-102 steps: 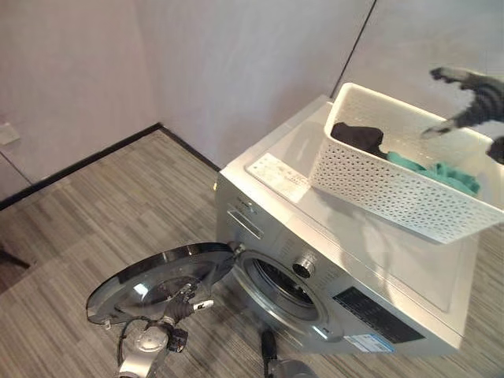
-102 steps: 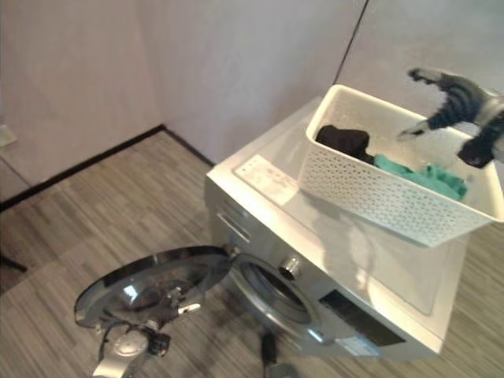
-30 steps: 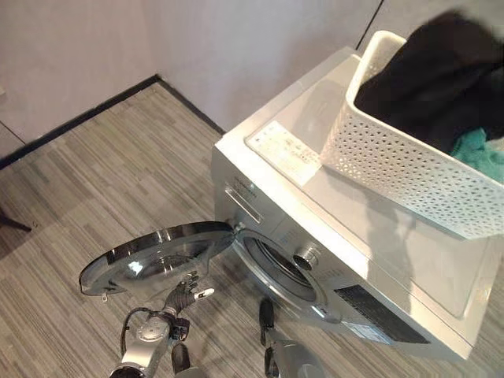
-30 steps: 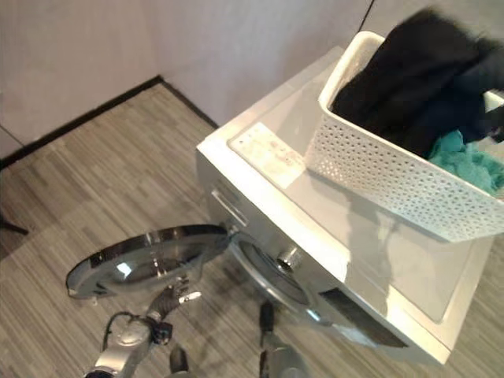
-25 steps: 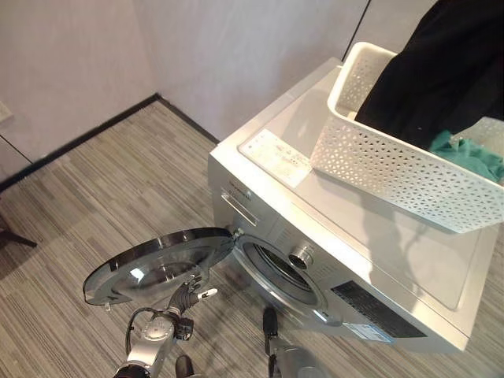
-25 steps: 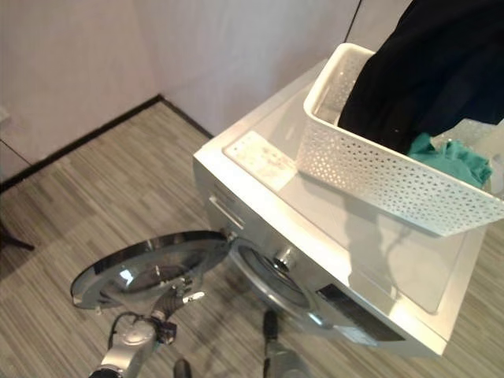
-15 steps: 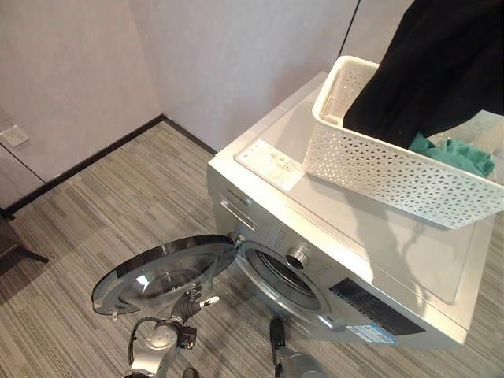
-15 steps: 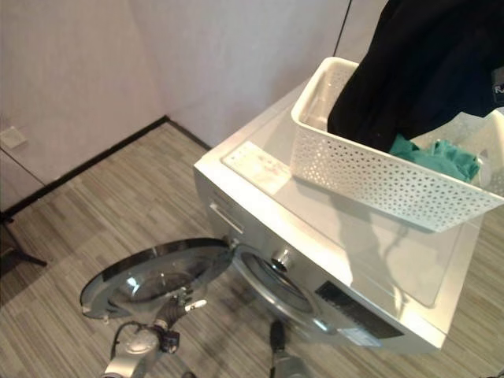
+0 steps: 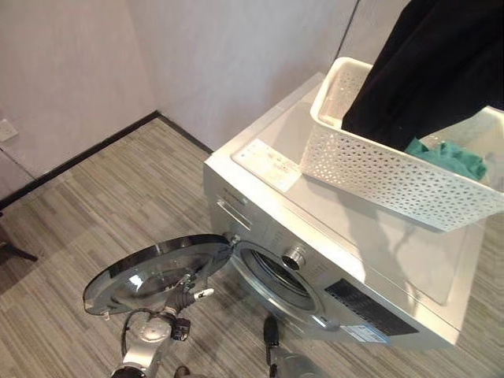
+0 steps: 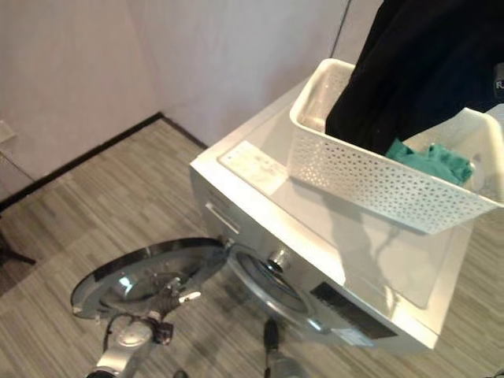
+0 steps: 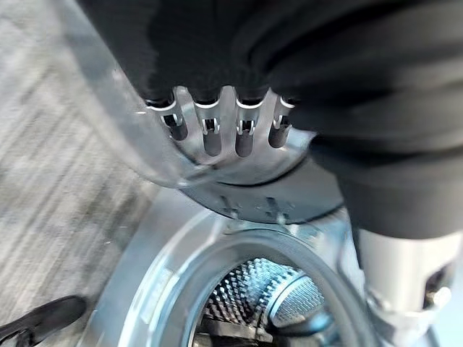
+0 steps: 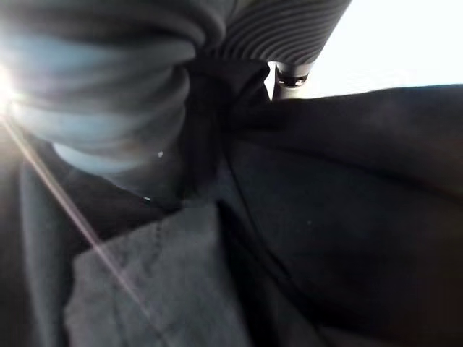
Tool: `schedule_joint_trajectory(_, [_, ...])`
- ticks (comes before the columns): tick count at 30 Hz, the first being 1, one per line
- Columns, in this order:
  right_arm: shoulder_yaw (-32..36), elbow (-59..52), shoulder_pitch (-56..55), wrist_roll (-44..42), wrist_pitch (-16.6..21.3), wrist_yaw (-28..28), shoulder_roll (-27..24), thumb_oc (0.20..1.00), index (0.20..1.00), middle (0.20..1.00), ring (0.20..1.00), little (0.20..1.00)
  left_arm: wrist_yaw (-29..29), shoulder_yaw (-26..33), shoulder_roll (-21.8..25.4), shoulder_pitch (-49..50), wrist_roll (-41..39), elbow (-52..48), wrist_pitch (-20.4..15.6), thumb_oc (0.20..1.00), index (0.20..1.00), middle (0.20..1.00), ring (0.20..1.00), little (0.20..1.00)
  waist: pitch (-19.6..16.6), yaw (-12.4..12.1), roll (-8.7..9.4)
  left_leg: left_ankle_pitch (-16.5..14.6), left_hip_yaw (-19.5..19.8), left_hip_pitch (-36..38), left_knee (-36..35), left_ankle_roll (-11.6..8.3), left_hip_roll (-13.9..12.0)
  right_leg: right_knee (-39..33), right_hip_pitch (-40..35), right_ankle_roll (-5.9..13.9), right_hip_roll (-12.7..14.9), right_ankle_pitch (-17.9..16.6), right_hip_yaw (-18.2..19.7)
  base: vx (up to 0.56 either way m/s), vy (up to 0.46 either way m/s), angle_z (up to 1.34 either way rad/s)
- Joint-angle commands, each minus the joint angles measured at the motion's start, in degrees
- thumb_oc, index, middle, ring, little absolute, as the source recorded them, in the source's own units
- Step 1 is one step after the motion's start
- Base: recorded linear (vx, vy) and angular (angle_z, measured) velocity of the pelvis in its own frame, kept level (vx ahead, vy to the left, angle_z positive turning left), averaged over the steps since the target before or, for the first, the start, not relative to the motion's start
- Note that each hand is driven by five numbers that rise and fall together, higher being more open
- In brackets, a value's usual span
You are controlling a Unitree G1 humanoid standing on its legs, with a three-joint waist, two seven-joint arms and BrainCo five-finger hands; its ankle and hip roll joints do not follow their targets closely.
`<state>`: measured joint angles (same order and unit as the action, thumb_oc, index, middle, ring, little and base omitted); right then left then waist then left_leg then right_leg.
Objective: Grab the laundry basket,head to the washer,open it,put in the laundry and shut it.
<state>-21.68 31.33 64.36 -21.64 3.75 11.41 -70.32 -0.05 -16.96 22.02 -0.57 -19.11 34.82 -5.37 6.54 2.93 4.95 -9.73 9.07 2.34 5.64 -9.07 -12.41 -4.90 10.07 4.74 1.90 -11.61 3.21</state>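
**Black garment lifted high, and a long way to the drum**

My right robot hand is clamped on the large black cloth garment, its ribbed cover bunched into the dark folds in the right wrist view. The garment hangs from above the top of the eye views, with its lower end inside the white perforated plastic laundry basket that sits on top of the silver front-loading washing machine. A crumpled teal cloth lies in the basket beside it.

My left robot hand rests with straight, relaxed fingers against the rim of the round glass-and-chrome washer door, which stands swung wide open over the grey striped floor. The drum opening is clear.

What worries me:
- The trailing end may catch the basket rim and drag the basket off the machine's top.
- The teal cloth could ride up with the garment and fall to the floor.
- A loose fold could slip my grip on the way down.
- If my left robot hand lets the door swing, it could block the opening.
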Motion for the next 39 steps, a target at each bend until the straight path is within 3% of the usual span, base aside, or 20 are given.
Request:
schedule_joint_trajectory(1, [4.3, -1.0, 7.9, 0.1, 3.1, 4.5, -3.0, 0.200, 0.200, 0.200, 0.200, 0.200, 0.5, -1.5, 2.9, -0.9, 1.3, -4.0, -3.5, 1.000, 1.000, 1.000, 1.000, 1.000, -0.3, 1.8, 3.35, -7.1, 0.9, 3.2, 6.3, 3.36, 3.4, 6.4, 2.2, 6.71, 7.1, 5.0, 3.8, -0.10, 0.358, -0.39])
schedule_joint_trajectory(3, [5.3, -2.6, 7.1, 1.2, 3.3, 4.8, -2.6, 0.200, 0.200, 0.200, 0.200, 0.200, 0.4, -1.1, 3.4, -0.2, 2.0, -4.7, -3.8, 1.000, 1.000, 1.000, 1.000, 1.000, 0.3, 1.7, 3.83, -10.6, 0.3, 3.8, 8.3, 4.72, 6.6, 6.2, 3.0, 8.17, 8.3, 3.3, 6.9, -0.10, 0.318, -0.65])
schedule_joint_trajectory(4, [5.5, -2.7, 6.9, 1.2, 3.3, 4.8, -2.6, 0.200, 0.200, 0.200, 0.200, 0.200, 0.4, -1.1, 3.4, -0.2, 2.0, -4.7, -3.8, 1.000, 1.000, 1.000, 1.000, 1.000, 0.4, 1.5, 3.99, -10.8, 0.1, 3.8, 8.6, 4.82, 6.8, 6.2, 3.0, 8.28, 8.4, 3.3, 7.2, -0.19, 0.375, -0.87])
schedule_joint_trajectory(5, [8.0, -5.3, 4.8, 1.9, 3.4, 5.6, -2.2, 0.200, 0.200, 0.200, 0.200, 0.200, 0.3, -0.7, 3.4, 0.2, 2.6, -4.3, -3.9, 1.000, 1.000, 1.000, 1.000, 1.000, 1.5, 1.7, 4.16, -12.8, -1.6, 3.6, 10.7, 6.44, 9.2, 5.2, 3.6, 9.37, 9.8, 2.1, 9.1, -0.14, 0.249, -0.78])
schedule_joint_trajectory(6, [8.2, -5.4, 4.5, 1.9, 3.4, 5.6, -2.2, 0.200, 0.200, 0.200, 0.200, 0.200, 0.3, -0.8, 3.5, 0.2, 2.6, -4.3, -3.9, 1.000, 1.000, 1.000, 1.000, 1.000, 1.5, 1.5, 4.26, -12.8, -1.7, 3.6, 10.7, 6.46, 9.2, 5.2, 3.7, 9.39, 9.8, 2.1, 9.2, -0.28, 0.480, -0.85])
schedule_joint_trajectory(7, [13.2, -10.7, -0.8, 3.1, 3.6, 6.6, -1.1, 0.200, 0.200, 0.200, 0.200, 0.200, 0.7, 0.2, 2.9, 0.3, 3.5, -3.4, -3.7, 1.000, 1.000, 1.000, 1.000, 1.000, 2.5, 2.1, 3.66, -13.6, -4.1, 3.5, 11.8, 8.21, 11.3, 4.1, 3.9, 9.47, 11.1, 1.5, 9.5, -0.18, 0.332, -0.83])
schedule_joint_trajectory(9, [18.3, -17.0, -6.8, 3.8, 4.5, 7.1, 1.5, 0.200, 0.200, 0.200, 0.200, 0.200, 1.2, 1.4, 1.9, 0.6, 4.2, -2.0, -3.2, 1.000, 1.000, 1.000, 1.000, 1.000, 3.3, 2.9, 2.68, -12.9, -6.6, 3.2, 11.8, 9.44, 12.5, 4.7, 5.1, 8.65, 12.4, 1.5, 7.1, -0.17, 0.319, -0.79])
schedule_joint_trajectory(12, [30.0, -28.9, -20.1, 7.0, 5.3, 8.1, 4.9, 0.200, 0.200, 0.200, 0.200, 0.200, 1.6, 3.5, 1.1, 1.2, 5.3, -1.2, -2.6, 1.000, 1.000, 1.000, 1.000, 1.000, 4.3, 3.3, -0.08, -11.1, -9.1, 3.0, 9.8, 10.88, 12.5, 7.3, 4.4, 6.08, 13.2, 5.5, -0.6, -0.13, 0.189, -0.65])
schedule_joint_trajectory(13, [30.7, -29.2, -20.8, 7.0, 5.2, 8.1, 5.0, 0.200, 0.200, 0.200, 0.200, 0.200, 1.7, 3.3, 1.3, 1.2, 5.3, -1.2, -2.6, 1.000, 1.000, 1.000, 1.000, 1.000, 4.3, 3.1, 0.04, -11.0, -9.0, 3.1, 9.7, 10.86, 12.5, 7.4, 4.3, 6.06, 13.2, 5.6, -0.6, -0.14, 0.124, -0.68])
schedule_joint_trajectory(14, [37.9, -35.2, -29.0, 9.0, 6.2, 8.4, 7.0, 0.200, 0.200, 0.200, 0.200, 0.200, 1.5, 4.4, 0.0, 1.4, 6.0, -0.2, -2.5, 1.000, 1.000, 1.000, 1.000, 1.000, 4.0, 4.2, -0.96, -8.9, -9.1, 2.7, 7.2, 11.29, 12.8, 10.0, 3.8, 5.57, 12.1, 5.9, 0.1, -0.09, 0.064, -0.53])
schedule_joint_trajectory(15, [39.1, -35.8, -30.3, 9.0, 6.0, 8.3, 7.3, 0.200, 0.200, 0.200, 0.200, 0.200, 1.5, 4.0, 0.4, 1.4, 6.0, -0.2, -2.5, 1.000, 1.000, 1.000, 1.000, 1.000, 3.8, 3.7, -0.79, -9.0, -9.1, 2.9, 6.9, 11.38, 12.8, 10.0, 3.9, 5.69, 12.1, 6.2, 0.1, -0.17, 0.113, -0.28])
schedule_joint_trajectory(16, [44.1, -41.5, -37.0, 9.8, 7.0, 6.6, 9.5, 0.200, 0.200, 0.200, 0.200, 0.200, 1.6, 5.8, -0.4, 2.4, 7.0, -0.6, -2.8, 1.000, 1.000, 1.000, 1.000, 1.000, 3.0, 4.2, -1.83, -7.2, -9.8, 2.4, 4.1, 11.86, 13.2, 11.1, 3.0, 5.70, 11.6, 6.2, -0.5, -0.08, 0.062, -0.18])
schedule_joint_trajectory(21, [53.2, -49.8, -51.1, 9.5, 9.1, 3.4, 16.5, 0.200, 0.200, 0.200, 0.200, 0.200, 3.1, 8.0, 2.2, 5.3, 12.7, -9.1, -5.4, 1.000, 1.000, 1.000, 1.000, 1.000, 0.4, 2.8, -2.02, -4.2, -11.7, 2.3, -1.5, 12.38, 13.3, 12.1, 0.3, 5.83, 11.1, 7.0, -3.1, -0.06, 0.006, -0.50])
schedule_joint_trajectory(26, [54.0, -50.9, -54.3, 9.1, 10.1, 2.6, 19.1, 0.200, 0.200, 0.200, 0.200, 0.200, 5.1, 11.2, 5.2, 6.8, 15.3, -16.8, -6.6, 1.000, 1.000, 1.000, 1.000, 1.000, -0.1, 1.5, -1.63, -3.2, -13.8, 1.4, -2.3, 12.67, 13.2, 15.1, -1.0, 5.56, 11.0, 8.8, -6.6, -0.07, -0.027, -0.29])
schedule_joint_trajectory(27, [51.7, -50.1, -52.5, 8.2, 10.4, 2.8, 19.9, 0.200, 0.200, 0.200, 0.200, 0.200, 5.6, 12.1, 5.9, 6.6, 14.4, -18.8, -6.9, 1.000, 1.000, 1.000, 1.000, 1.000, 0.1, 0.7, -2.00, -2.5, -14.8, 0.4, -1.8, 12.95, 12.7, 18.0, -1.7, 5.00, 10.8, 10.0, -8.3, -0.12, -0.051, -0.20])
schedule_joint_trajectory(31, [48.2, -48.3, -49.5, 8.4, 9.4, 2.5, 20.5, 0.200, 0.200, 0.200, 0.200, 0.200, 6.4, 13.4, 6.2, 5.9, 13.3, -19.1, -7.0, 1.000, 1.000, 1.000, 1.000, 1.000, -0.4, -0.4, -1.83, -1.6, -16.6, -1.0, -1.8, 12.72, 12.0, 20.8, -4.0, 4.64, 11.5, 11.2, -9.7, -0.12, -0.097, -0.39])
schedule_joint_trajectory(36, [46.9, -47.3, -48.7, 8.0, 8.5, 1.8, 21.0, 0.200, 0.200, 0.200, 0.200, 0.200, 6.9, 14.9, 5.5, 6.6, 12.7, -18.6, -6.7, 1.000, 1.000, 1.000, 1.000, 1.000, -1.8, -2.2, -0.54, -0.6, -18.8, -2.4, -1.8, 12.08, 11.1, 19.4, -7.0, 4.84, 13.4, 9.3, -11.2, -0.07, -0.176, -0.31])
schedule_joint_trajectory(39, [45.9, -49.3, -52.2, 6.4, 7.9, -1.6, 25.2, 0.200, 0.200, 0.200, 0.200, 0.200, 7.4, 17.4, 4.5, 8.3, 12.8, -19.9, -6.9, 1.000, 1.000, 1.000, 1.000, 1.000, -2.3, -3.7, 0.80, -0.1, -20.9, -2.7, -1.8, 10.96, 9.8, 14.1, -9.5, 5.38, 13.4, 10.0, -12.9, -0.04, -0.266, -0.52])
